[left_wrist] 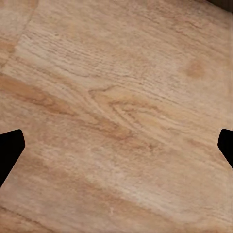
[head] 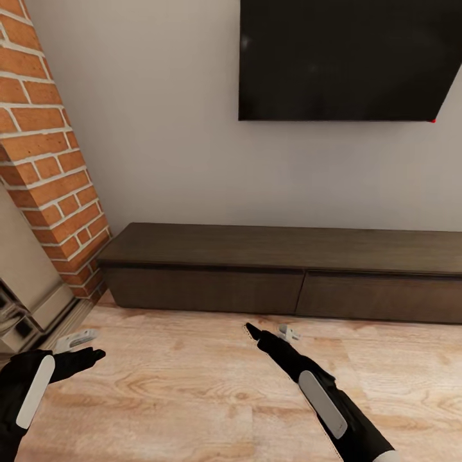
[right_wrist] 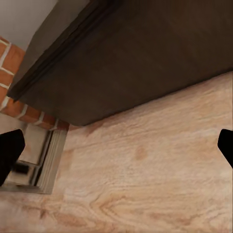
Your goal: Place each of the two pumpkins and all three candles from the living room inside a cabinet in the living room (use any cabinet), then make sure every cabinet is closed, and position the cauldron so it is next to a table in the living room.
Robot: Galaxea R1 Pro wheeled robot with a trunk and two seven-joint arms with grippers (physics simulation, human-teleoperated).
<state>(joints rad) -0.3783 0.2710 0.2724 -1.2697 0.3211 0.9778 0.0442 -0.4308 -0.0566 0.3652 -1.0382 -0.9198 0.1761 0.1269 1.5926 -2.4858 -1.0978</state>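
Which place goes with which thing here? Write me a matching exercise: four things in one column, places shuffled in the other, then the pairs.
Things:
1. cabinet
2. television
3. brick column
4. right gripper

Places:
A. mounted on the grey wall, above the console
B. held out over the wooden floor, just short of the drawer fronts
C. on the floor along the wall, both drawer fronts shut
D. at the cabinet's left end, running up the wall

Pairs: 1-C, 2-A, 3-D, 4-B
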